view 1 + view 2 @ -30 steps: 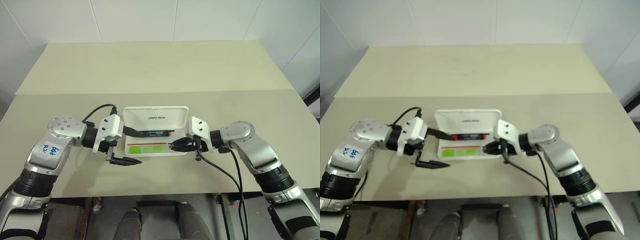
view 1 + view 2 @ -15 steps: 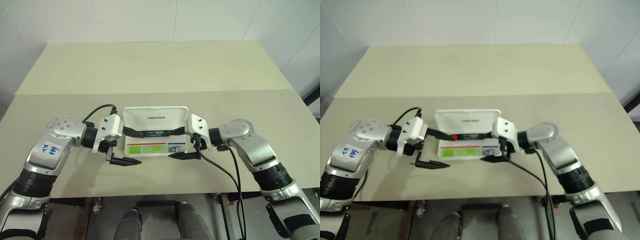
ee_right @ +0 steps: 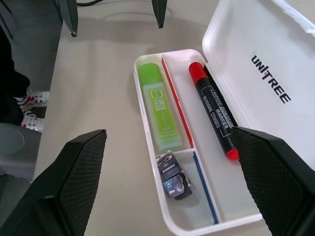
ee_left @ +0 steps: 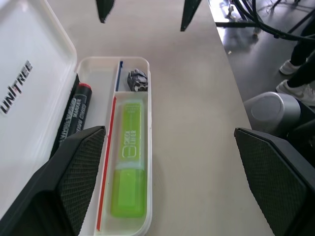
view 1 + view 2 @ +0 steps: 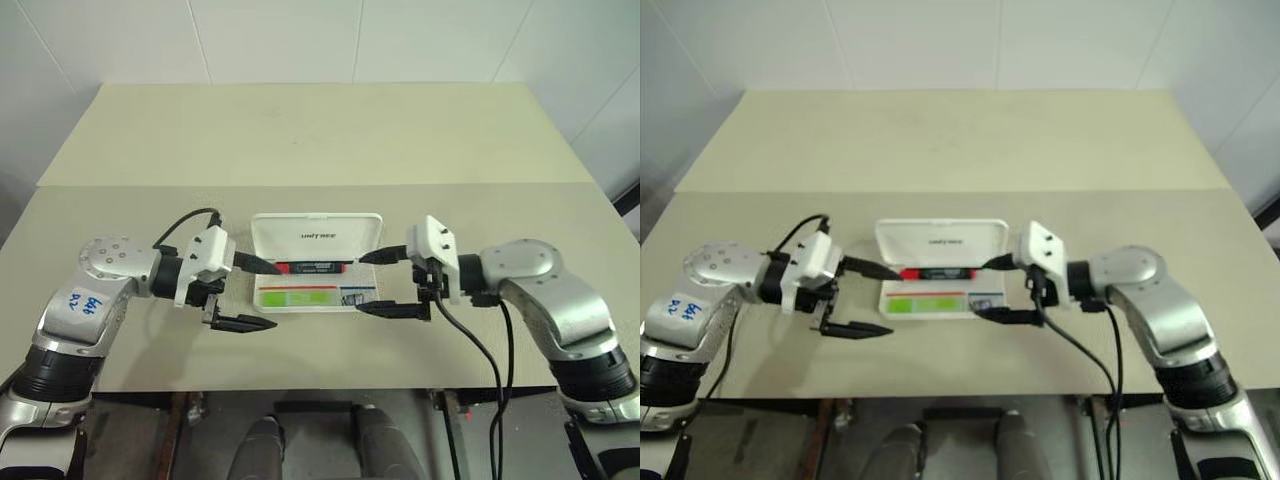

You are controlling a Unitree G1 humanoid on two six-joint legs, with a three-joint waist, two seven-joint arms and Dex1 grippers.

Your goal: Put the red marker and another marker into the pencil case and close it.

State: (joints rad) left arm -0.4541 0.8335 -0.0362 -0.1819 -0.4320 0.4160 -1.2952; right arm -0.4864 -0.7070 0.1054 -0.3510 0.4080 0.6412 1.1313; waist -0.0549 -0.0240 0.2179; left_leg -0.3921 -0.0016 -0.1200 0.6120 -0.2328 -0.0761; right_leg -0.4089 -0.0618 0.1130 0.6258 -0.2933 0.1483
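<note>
White pencil case (image 3: 275, 64) lid cut off, red marker (image 4: 74, 115) partly hidden by finger (image 4: 69, 172)

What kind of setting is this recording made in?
Probably a robot lab or test room: a bare beige table against plain white wall panels, one pencil case laid out, and a person's shoes beside it.

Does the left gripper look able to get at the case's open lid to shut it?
Probably yes. The left gripper is open and empty beside the pencil case, whose lid stands up with nothing between them. Both markers lie flat in the tray.
</note>
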